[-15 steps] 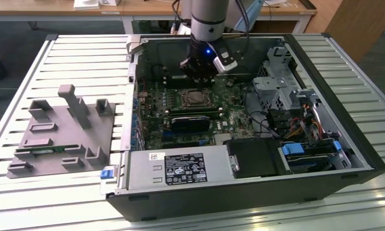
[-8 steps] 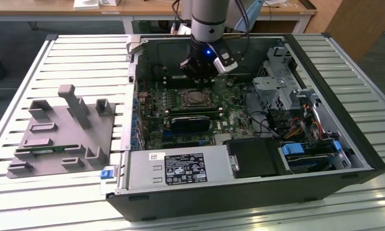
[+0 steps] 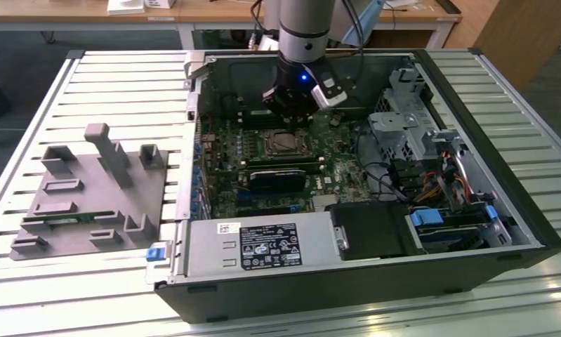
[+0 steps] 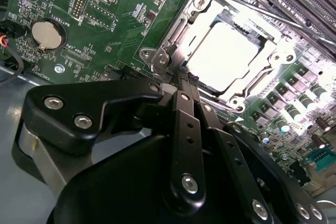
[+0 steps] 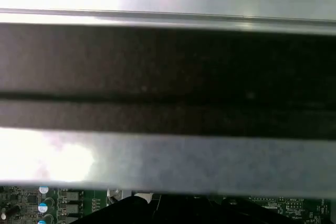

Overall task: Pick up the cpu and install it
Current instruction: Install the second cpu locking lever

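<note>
Gripper (image 4: 181, 77) with jaws pinched together, empty, just beside cpu (image 4: 223, 56) seated in socket (image 4: 202, 3); risk: jaw tips catching socket frame, disturbing chip.

The power supply label (image 3: 271, 247) and motherboard (image 4: 126, 30) carry unreadable print.

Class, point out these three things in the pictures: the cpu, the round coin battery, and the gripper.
cpu (image 4: 223, 56), second wrist view, middle of its shiny top.
coin battery (image 4: 46, 33), second wrist view, its face.
gripper (image 4: 184, 78), second wrist view, at its fingertips.
</note>
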You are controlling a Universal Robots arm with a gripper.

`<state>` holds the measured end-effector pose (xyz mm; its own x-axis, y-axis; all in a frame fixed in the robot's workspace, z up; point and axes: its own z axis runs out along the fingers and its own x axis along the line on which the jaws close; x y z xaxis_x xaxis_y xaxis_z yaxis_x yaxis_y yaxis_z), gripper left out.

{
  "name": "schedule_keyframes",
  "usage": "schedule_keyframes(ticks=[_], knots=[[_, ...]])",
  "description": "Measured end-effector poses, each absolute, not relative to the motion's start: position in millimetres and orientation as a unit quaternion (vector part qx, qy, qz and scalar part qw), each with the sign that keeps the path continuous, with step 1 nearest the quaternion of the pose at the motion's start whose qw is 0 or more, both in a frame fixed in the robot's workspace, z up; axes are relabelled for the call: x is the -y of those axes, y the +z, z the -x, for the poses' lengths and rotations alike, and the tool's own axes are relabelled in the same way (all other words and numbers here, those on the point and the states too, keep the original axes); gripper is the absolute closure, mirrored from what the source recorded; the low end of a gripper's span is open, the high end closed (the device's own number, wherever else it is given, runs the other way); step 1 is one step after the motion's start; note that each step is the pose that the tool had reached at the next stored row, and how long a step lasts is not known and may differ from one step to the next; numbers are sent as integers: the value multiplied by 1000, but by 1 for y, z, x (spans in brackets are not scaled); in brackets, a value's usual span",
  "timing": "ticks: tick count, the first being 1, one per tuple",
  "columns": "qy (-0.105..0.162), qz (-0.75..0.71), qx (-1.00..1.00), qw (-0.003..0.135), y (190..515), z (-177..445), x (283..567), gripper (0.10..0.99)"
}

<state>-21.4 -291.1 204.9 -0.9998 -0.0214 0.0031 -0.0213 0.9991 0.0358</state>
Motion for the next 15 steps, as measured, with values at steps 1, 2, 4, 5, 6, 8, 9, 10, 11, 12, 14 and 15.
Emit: schedule_keyframes(ticks=[1,2,4,5,6,8,9,10,11,12,14,15], knots=[[-18,-11,1000,2,205,21,292,980],[-18,-11,1000,2,205,21,292,980],[-18,-11,1000,2,205,21,294,980],[-18,-11,1000,2,205,21,295,980],[-18,-11,1000,2,205,21,295,980],[-18,-11,1000,2,205,21,296,980],[-18,-11,1000,2,205,21,296,980],[-18,-11,1000,2,205,21,296,980],[-18,-11,1000,2,206,21,296,980],[-18,-11,1000,2,209,21,296,980],[-18,-11,1000,2,217,21,296,980],[-18,-11,1000,2,221,21,296,980]])
